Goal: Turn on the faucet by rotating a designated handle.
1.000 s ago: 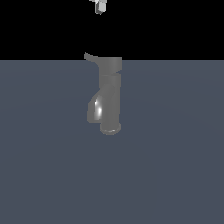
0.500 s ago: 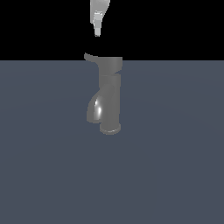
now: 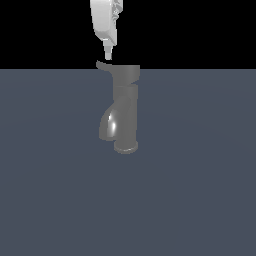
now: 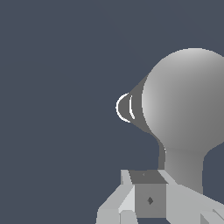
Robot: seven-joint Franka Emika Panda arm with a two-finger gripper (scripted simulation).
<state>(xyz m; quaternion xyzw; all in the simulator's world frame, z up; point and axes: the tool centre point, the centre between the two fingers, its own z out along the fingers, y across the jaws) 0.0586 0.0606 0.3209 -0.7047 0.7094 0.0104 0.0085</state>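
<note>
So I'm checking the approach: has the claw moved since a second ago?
Yes. In the exterior view the claw has come down toward the faucet, now just above the handle.

Exterior view side-on, level with the faucet (image 3: 125, 107); wrist view close, straight down onto it.

surface: flat slate-blue floor (image 3: 200, 200) | on it: grey faucet (image 3: 125, 110), upright

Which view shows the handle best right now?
The exterior view: the handle shows side-on, jutting from the faucet top just under the gripper. The wrist view looks down on the cap, with the lever partly hidden behind the gripper.
</note>
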